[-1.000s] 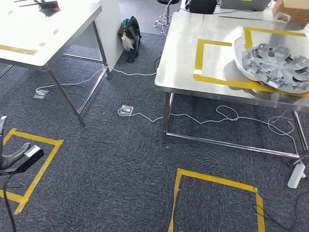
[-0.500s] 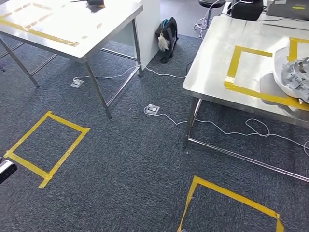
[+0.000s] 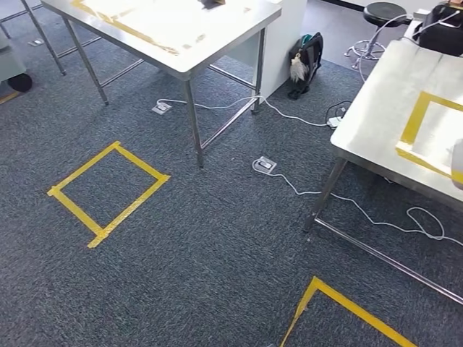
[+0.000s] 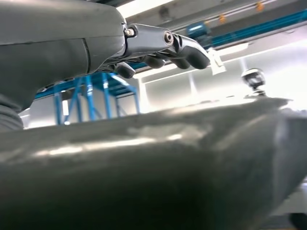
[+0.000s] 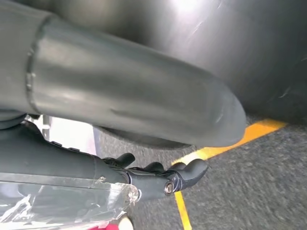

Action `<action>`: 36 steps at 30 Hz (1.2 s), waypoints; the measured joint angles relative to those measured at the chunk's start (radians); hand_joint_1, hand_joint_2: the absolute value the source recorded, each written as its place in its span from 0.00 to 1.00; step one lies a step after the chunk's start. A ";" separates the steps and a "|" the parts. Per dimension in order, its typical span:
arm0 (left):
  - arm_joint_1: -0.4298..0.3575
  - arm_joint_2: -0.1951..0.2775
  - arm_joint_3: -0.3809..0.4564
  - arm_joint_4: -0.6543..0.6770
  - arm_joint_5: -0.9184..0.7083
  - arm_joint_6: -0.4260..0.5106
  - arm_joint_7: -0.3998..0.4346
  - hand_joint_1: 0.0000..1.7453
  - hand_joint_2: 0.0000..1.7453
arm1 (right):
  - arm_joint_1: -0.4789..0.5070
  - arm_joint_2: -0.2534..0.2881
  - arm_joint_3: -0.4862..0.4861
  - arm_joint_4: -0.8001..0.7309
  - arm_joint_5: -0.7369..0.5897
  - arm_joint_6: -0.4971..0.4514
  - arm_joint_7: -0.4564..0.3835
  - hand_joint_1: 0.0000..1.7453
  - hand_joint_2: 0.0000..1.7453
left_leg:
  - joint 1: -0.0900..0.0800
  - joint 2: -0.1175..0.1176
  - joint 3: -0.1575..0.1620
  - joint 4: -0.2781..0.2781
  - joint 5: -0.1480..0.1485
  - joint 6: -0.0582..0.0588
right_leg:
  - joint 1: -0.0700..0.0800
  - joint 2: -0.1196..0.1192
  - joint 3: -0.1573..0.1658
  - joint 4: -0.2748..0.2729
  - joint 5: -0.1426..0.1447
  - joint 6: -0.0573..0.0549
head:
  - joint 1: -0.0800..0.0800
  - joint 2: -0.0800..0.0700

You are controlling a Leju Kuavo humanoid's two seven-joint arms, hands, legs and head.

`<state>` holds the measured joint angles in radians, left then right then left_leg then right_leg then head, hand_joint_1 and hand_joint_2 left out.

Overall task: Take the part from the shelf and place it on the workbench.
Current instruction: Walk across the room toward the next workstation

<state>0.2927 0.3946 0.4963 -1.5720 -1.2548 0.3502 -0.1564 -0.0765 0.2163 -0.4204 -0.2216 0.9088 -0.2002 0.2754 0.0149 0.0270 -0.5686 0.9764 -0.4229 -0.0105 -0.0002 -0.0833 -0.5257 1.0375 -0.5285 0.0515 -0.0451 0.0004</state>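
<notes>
On the right stands the steel workbench [image 3: 377,116], marked with a yellow tape outline [image 3: 414,123]. A pale grey sliver of the part [image 3: 457,163] shows at the picture's right edge, on that bench. In the left wrist view my left hand [image 4: 152,45] holds nothing, its dark fingers [image 4: 188,50] stretched out and slightly bent. My right hand [image 5: 152,179] is likewise empty in the right wrist view, with its fingers [image 5: 188,172] apart and the thick grey thumb [image 5: 137,96] across the picture.
A white table [image 3: 180,32] stands at the back left. Yellow tape squares [image 3: 109,191] [image 3: 349,307] mark the dark carpet. White cables [image 3: 306,191] and a floor socket [image 3: 265,165] lie between the tables. A black bag [image 3: 306,54] leans by a pillar, near a stool [image 3: 382,13].
The camera has swung left, so the whole scene has slid to the right. The grey part on the workbench has almost left the picture. The left hand has gone from the head view's left edge.
</notes>
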 joint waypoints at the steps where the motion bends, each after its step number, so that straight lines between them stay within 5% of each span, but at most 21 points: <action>1: 0.003 -0.007 0.016 -0.011 0.002 -0.005 -0.007 0.00 0.00 | 0.001 0.000 0.000 0.000 0.000 0.000 0.000 0.00 0.00 | 0.001 -0.012 -0.001 -0.001 0.002 0.006 | -0.001 0.033 -0.023 0.051 -0.030 0.003 | 0.002 0.000; 3: 0.006 -0.023 0.038 -0.026 0.006 -0.013 -0.018 0.00 0.00 | 0.003 0.000 0.000 0.000 -0.001 0.000 0.000 0.00 0.00 | -0.002 -0.038 -0.004 -0.001 0.004 0.013 | 0.000 0.074 -0.089 0.192 -0.097 0.000 | 0.004 0.000; 5: 0.013 -0.042 0.054 -0.040 0.008 -0.022 -0.031 0.00 0.00 | 0.004 -0.001 0.000 0.000 -0.001 0.000 0.000 0.00 0.00 | -0.005 -0.067 -0.004 0.000 0.004 0.015 | 0.001 0.082 -0.127 0.259 -0.107 -0.004 | 0.005 0.000; 7: 0.020 -0.061 0.070 -0.055 0.006 -0.031 -0.044 0.00 0.00 | 0.004 -0.001 0.000 0.000 -0.001 0.000 0.000 0.00 0.00 | -0.005 -0.098 -0.003 0.001 0.005 0.014 | 0.000 0.094 -0.091 0.172 -0.045 -0.010 | 0.005 0.000; 9: 0.025 -0.080 0.084 -0.071 -0.004 -0.041 -0.054 0.00 0.00 | 0.005 -0.002 0.000 0.001 -0.003 0.000 0.000 0.00 0.00 | -0.006 -0.127 -0.005 0.004 0.006 0.008 | -0.004 0.136 -0.028 0.033 0.014 -0.014 | 0.004 0.000; 11: 0.030 -0.098 0.094 -0.086 -0.014 -0.050 -0.063 0.00 0.00 | 0.006 -0.002 0.000 0.001 -0.005 -0.001 0.000 0.00 0.00 | -0.005 -0.150 -0.009 0.004 0.008 -0.003 | -0.004 0.157 -0.001 -0.027 0.028 -0.019 | 0.004 0.000; 13: 0.041 -0.115 0.103 -0.100 -0.024 -0.057 -0.067 0.00 0.00 | 0.005 -0.002 0.000 0.001 -0.008 -0.002 0.000 0.00 0.00 | -0.001 -0.166 -0.013 0.002 0.012 -0.014 | -0.001 0.134 0.006 -0.031 0.031 -0.029 | 0.004 0.000; 15: 0.052 -0.135 0.112 -0.117 -0.035 -0.066 -0.067 0.00 0.00 | 0.007 -0.002 0.000 0.001 -0.011 -0.002 0.001 0.00 0.00 | -0.001 -0.127 -0.027 0.030 -0.007 -0.021 | -0.002 0.110 0.014 -0.036 0.037 -0.042 | 0.002 0.000; 17: 0.056 -0.157 0.114 -0.136 -0.047 -0.075 -0.066 0.00 0.00 | 0.011 -0.004 0.000 0.001 -0.014 -0.001 0.002 0.00 0.00 | -0.003 -0.063 -0.077 0.137 -0.070 -0.027 | -0.002 0.084 0.014 -0.040 0.040 -0.049 | 0.000 0.000; 19: 0.060 -0.180 0.114 -0.153 -0.060 -0.082 -0.064 0.00 0.00 | 0.016 -0.008 0.000 0.001 -0.017 0.000 0.002 0.00 0.00 | -0.002 -0.042 -0.139 0.265 -0.128 -0.033 | -0.001 0.057 0.012 -0.040 0.039 -0.052 | 0.000 0.000; 20: 0.063 -0.192 0.113 -0.160 -0.066 -0.084 -0.063 0.00 0.00 | 0.018 -0.010 -0.001 0.001 -0.019 0.002 0.002 0.00 0.00 | -0.001 -0.039 -0.151 0.292 -0.131 -0.035 | -0.001 0.043 0.011 -0.040 0.038 -0.052 | 0.000 0.000; 22: 0.067 -0.208 0.112 -0.174 -0.073 -0.088 -0.062 0.00 0.00 | 0.021 -0.014 -0.001 0.001 -0.021 0.004 0.002 0.00 0.00 | 0.001 -0.029 -0.116 0.231 -0.086 -0.036 | -0.001 0.016 0.011 -0.040 0.035 -0.049 | 0.000 0.000; 24: 0.065 -0.217 0.112 -0.186 -0.078 -0.090 -0.058 0.00 0.00 | 0.021 -0.016 -0.001 0.001 -0.022 0.006 0.002 0.00 0.00 | 0.000 0.017 -0.034 0.090 -0.032 -0.033 | 0.003 -0.007 0.016 -0.038 0.028 -0.041 | -0.001 0.000; 26: 0.064 -0.225 0.111 -0.195 -0.082 -0.091 -0.054 0.00 0.00 | 0.020 -0.017 -0.001 0.001 -0.022 0.006 0.002 0.00 0.00 | -0.005 0.045 0.010 0.011 -0.017 -0.024 | 0.008 -0.027 0.022 -0.040 0.020 -0.029 | 0.004 0.000; 28: 0.067 -0.233 0.111 -0.203 -0.083 -0.091 -0.053 0.00 0.00 | 0.019 -0.019 -0.002 0.001 -0.025 0.006 0.002 0.00 0.00 | -0.008 0.023 0.011 0.003 -0.017 -0.011 | 0.008 -0.049 0.033 -0.047 0.015 -0.017 | 0.008 0.000; 30: 0.072 -0.241 0.111 -0.213 -0.088 -0.090 -0.051 0.00 0.00 | 0.017 -0.020 -0.002 0.001 -0.027 0.006 0.001 0.00 0.00 | -0.006 -0.001 0.011 -0.001 -0.012 0.002 | 0.005 -0.021 0.034 -0.027 -0.003 -0.004 | 0.010 0.000; 33: 0.071 -0.256 0.103 -0.227 -0.103 -0.089 -0.041 0.00 0.00 | 0.022 -0.026 -0.002 0.001 -0.030 0.008 -0.002 0.00 0.00 | -0.003 -0.036 0.009 -0.003 -0.007 0.017 | 0.001 0.070 -0.051 0.149 -0.090 0.004 | 0.014 0.000; 35: 0.073 -0.268 0.094 -0.231 -0.112 -0.089 -0.031 0.00 0.00 | 0.025 -0.032 -0.002 0.001 -0.032 0.009 -0.010 0.00 0.00 | -0.005 -0.063 0.007 -0.002 -0.007 0.019 | 0.001 0.082 -0.112 0.257 -0.120 0.004 | 0.014 0.000; 36: 0.074 -0.273 0.089 -0.231 -0.116 -0.088 -0.024 0.00 0.00 | 0.026 -0.035 -0.002 0.001 -0.033 0.010 -0.018 0.00 0.00 | -0.005 -0.077 0.007 -0.002 -0.007 0.019 | 0.001 0.083 -0.118 0.258 -0.105 0.003 | 0.014 0.000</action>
<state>0.3666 0.1214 0.5854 -1.8033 -1.3705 0.2617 -0.1806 -0.0502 0.1815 -0.4228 -0.2205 0.8758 -0.1903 0.2571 0.0096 -0.0497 -0.5614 0.9743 -0.4296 0.0087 0.0008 -0.0004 -0.6440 1.2952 -0.6331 0.0542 -0.0308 0.0004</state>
